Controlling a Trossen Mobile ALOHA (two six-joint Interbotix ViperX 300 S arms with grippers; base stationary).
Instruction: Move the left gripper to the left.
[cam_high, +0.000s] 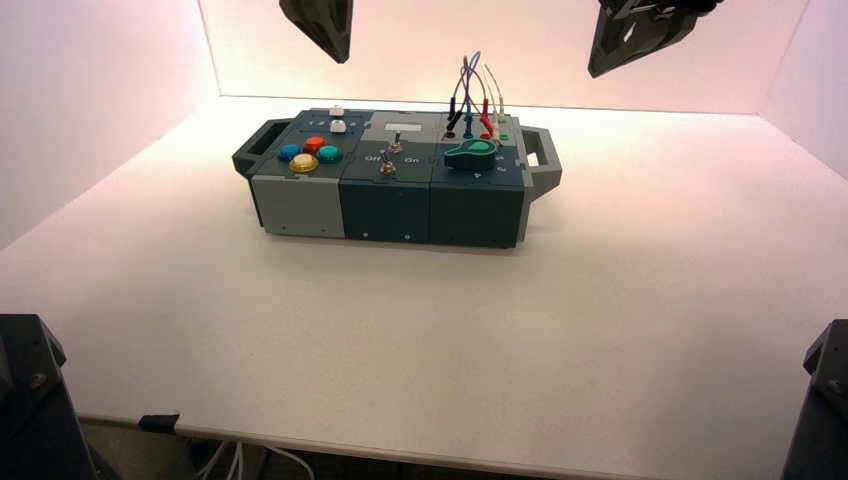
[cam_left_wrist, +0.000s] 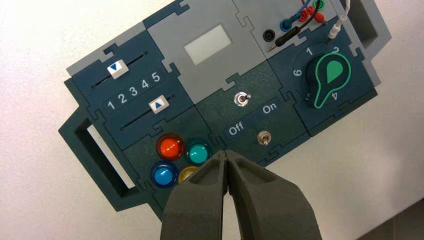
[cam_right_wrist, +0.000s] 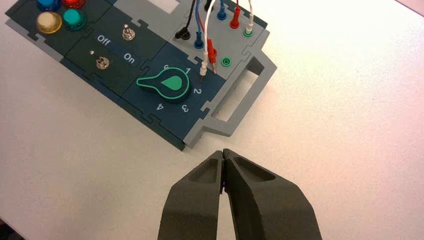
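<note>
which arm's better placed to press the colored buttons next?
Left. The left end effector hangs closed above the button cluster at the box's left end. The right end effector, also closed, sits beyond the right handle.

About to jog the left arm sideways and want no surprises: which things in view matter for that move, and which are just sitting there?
In play:
- left gripper, shut, raised above the box's button end
- coloured buttons right beneath its tip

Just there:
- control box on the white table
- green knob, toggle switches, sliders, plugged wires
- right gripper, shut, raised beyond the box's knob end
</note>
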